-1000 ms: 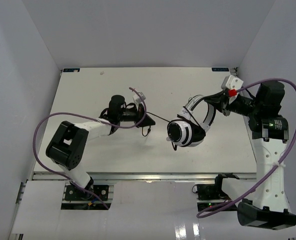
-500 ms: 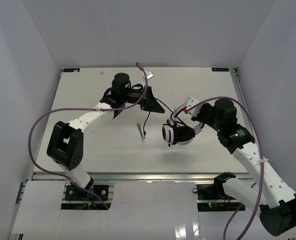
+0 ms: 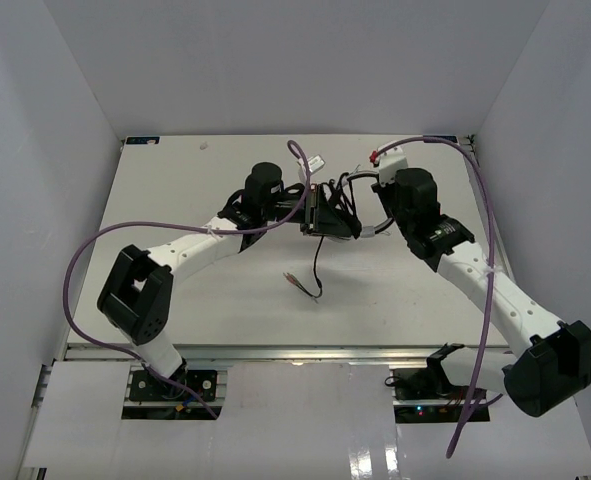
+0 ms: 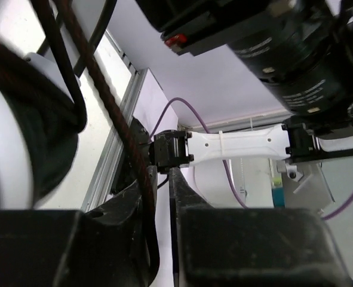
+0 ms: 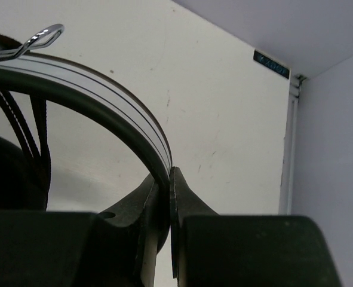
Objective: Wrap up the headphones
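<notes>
Headphones [image 3: 332, 208], white with black pads, sit between both arms. Right gripper [image 5: 170, 176] jaws clamp the white headband [image 5: 104, 100]; thin black cable [image 3: 316, 262] runs between left gripper [image 4: 166, 179] jaws, grip unclear.

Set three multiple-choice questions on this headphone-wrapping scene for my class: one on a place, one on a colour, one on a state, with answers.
1. Where is the frayed end of the thin black cable?
A. On the table, nearer the arm bases than the headphones
B. In the far left corner
C. Hanging off the right edge

2. What colour are the thick cables on the arms?
A. Yellow
B. Purple
C. Green

3. What state is the right gripper in?
A. Open above the table
B. Shut on the frayed end
C. Shut on the headband

Answers:
1 A, as the top view shows it below the headphones.
2 B, since both arms trail purple loops.
3 C, as the right wrist view shows the band pinched.
</notes>
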